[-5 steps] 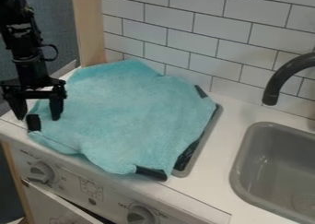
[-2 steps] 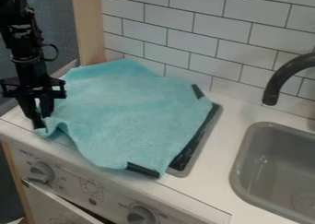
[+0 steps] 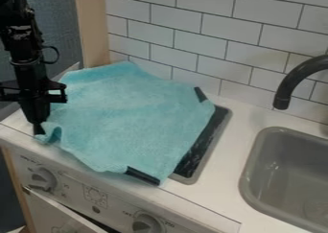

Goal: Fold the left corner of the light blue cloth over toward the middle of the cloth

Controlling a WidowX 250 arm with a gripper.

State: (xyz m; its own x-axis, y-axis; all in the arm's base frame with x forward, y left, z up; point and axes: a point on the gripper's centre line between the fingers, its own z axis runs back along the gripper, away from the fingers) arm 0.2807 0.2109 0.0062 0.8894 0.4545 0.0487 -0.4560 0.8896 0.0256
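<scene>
Here's the black two-finger gripper point(image 3: 39, 129) at the counter's left, pinched together on the left corner of a turquoise cloth point(image 3: 131, 119), which bunches in soft folds there. The cloth, fuzzy and many-cornered, lies over most of a dark mottled panel with a grey rim point(image 3: 221, 143), smooth black strips point(image 3: 143, 176) on two corners. To the right, well apart, a curved black faucet point(image 3: 296, 81) arches beside a rounded grey sink point(image 3: 247, 174); glossy white tiles point(image 3: 192, 33) wall the back.
</scene>
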